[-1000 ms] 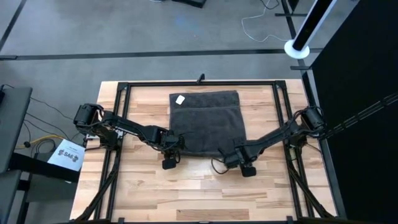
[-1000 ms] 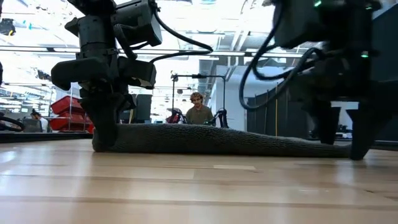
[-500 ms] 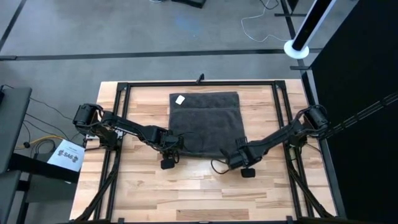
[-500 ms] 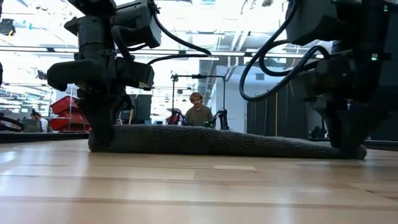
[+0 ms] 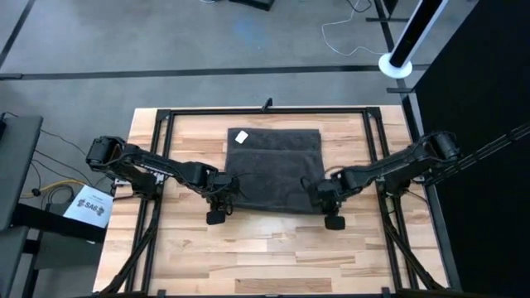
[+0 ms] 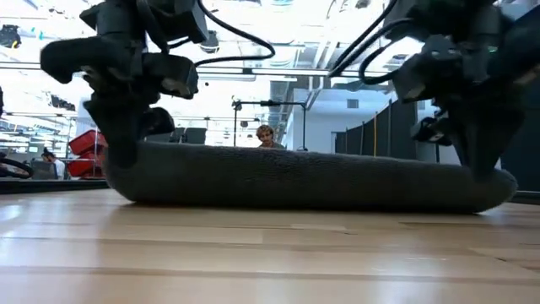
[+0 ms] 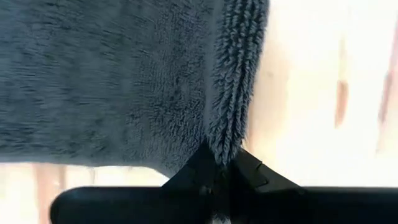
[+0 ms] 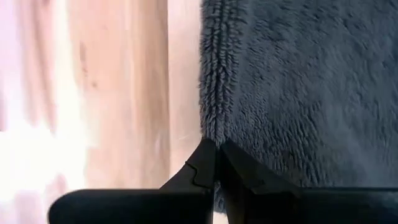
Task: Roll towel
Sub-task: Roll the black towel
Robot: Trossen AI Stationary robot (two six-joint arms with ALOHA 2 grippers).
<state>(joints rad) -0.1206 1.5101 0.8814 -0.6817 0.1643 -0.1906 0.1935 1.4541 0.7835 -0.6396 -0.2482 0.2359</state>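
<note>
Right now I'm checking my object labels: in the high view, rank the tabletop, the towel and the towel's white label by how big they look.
Largest to smallest in the high view:
1. Tabletop
2. Towel, gripped at its near corners by the left gripper and right gripper
3. Label
No close calls.

Two dark, matte-black arms, each built of slim jointed segments with bulkier rounded housings at the base joints. Black cables loop loosely from the upper wrist housings. The left gripper (image 7: 219, 163) and right gripper (image 8: 216, 160) each carry two black, angular fingers tapering to wedge-shaped tips on a straight black crossbar.
</note>
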